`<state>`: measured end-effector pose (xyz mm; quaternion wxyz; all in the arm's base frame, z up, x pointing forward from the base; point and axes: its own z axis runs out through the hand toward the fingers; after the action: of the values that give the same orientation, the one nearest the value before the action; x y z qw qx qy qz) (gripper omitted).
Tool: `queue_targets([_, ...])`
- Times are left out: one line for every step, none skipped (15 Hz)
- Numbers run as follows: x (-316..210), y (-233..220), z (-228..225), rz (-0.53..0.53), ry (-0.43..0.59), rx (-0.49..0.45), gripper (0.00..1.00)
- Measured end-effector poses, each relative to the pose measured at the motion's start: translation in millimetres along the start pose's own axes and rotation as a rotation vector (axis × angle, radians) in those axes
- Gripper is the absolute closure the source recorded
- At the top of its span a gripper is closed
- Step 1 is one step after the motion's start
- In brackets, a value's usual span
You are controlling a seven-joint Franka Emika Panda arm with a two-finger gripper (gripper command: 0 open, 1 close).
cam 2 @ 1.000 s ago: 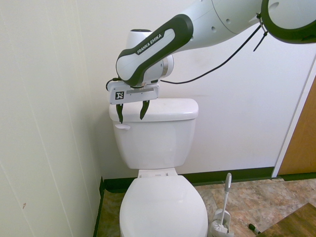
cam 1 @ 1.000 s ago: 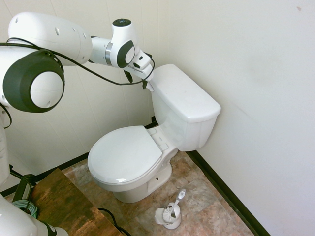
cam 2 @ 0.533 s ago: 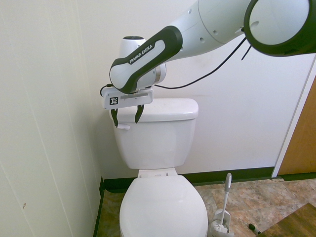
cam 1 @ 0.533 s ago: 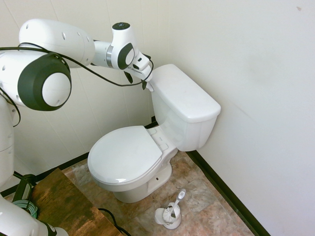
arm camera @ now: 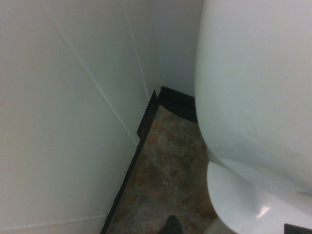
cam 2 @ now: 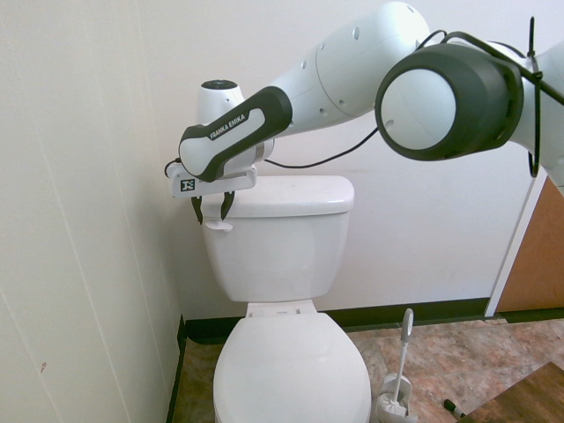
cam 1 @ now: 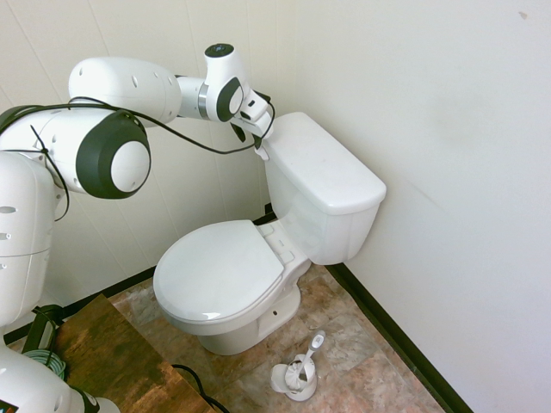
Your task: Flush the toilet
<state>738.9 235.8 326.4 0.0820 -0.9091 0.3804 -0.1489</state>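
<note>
Gripper Hangs Open at the Toilet's Flush Lever

The white porcelain toilet (cam 2: 291, 370) stands in the corner of the room, its tank (cam 2: 280, 256) close to one wall (cam 2: 423, 229) and a panelled wall (cam 2: 79, 220) to its side. The tank is covered by its flat lid (cam 2: 282, 196), so the inside cannot be seen. The bowl (cam 1: 225, 331) is likewise covered by the lowered oval seat lid (cam 1: 219, 269), hiding whatever it contains.

The gripper (cam 2: 212, 218) points downward at the lever end of the tank, its two dark fingers apart. The small white flush lever (cam 2: 218, 226) sits high on the tank's front, under the lid's edge and right by the fingertips. Whether either finger touches it cannot be told from these views.

On the floor (cam 1: 353, 348) near the bowl stands a small white holder (cam 1: 297, 383) with a toilet brush (cam 1: 317, 342) in it. The brush's handle rises tilted above the rim, while its head sits low in the holder. A small dark object (cam 2: 453, 408) lies farther along the floor, too small to identify.

Dark baseboard (cam 1: 396, 331) runs along the foot of the walls. The wrist view shows the corner, the patterned floor and the toilet's smooth white side, somewhat blurred.
</note>
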Motion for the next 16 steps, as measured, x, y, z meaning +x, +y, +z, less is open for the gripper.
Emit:
queue_targets([2.0,-2.0,1.8,0.006,0.008,0.002,1.00])
queue_targets([4.2,-3.8,3.6,0.015,0.016,0.004,1.00])
queue_targets([6.3,-5.4,5.5,0.024,0.022,0.006,1.00])
queue_targets([6.7,-6.6,8.0,0.031,0.022,0.003,1.00])
queue_targets([7.1,-8.0,10.1,0.036,0.022,0.001,1.00])
queue_targets([7.5,-9.2,12.2,0.040,0.021,-0.002,1.00])
queue_targets([8.0,-10.3,13.8,0.043,0.021,-0.004,1.00])
queue_targets([8.6,-11.3,14.9,0.047,0.022,-0.004,1.00])
queue_targets([9.4,-11.9,15.6,0.052,0.024,-0.003,1.00])
queue_targets([9.8,-12.6,16.8,0.057,0.025,-0.002,1.00])
queue_targets([9.9,-12.8,18.0,0.061,0.025,-0.002,1.00])
queue_targets([10.0,-12.8,19.0,0.063,0.025,-0.003,1.00])
queue_targets([10.4,-12.8,20.0,0.064,0.026,-0.003,1.00])
queue_targets([10.5,-13.2,21.5,0.065,0.027,-0.003,1.00])
queue_targets([10.3,-13.5,24.0,0.068,0.027,-0.003,1.00])
queue_targets([9.7,-13.3,28.0,0.070,0.026,-0.005,1.00])
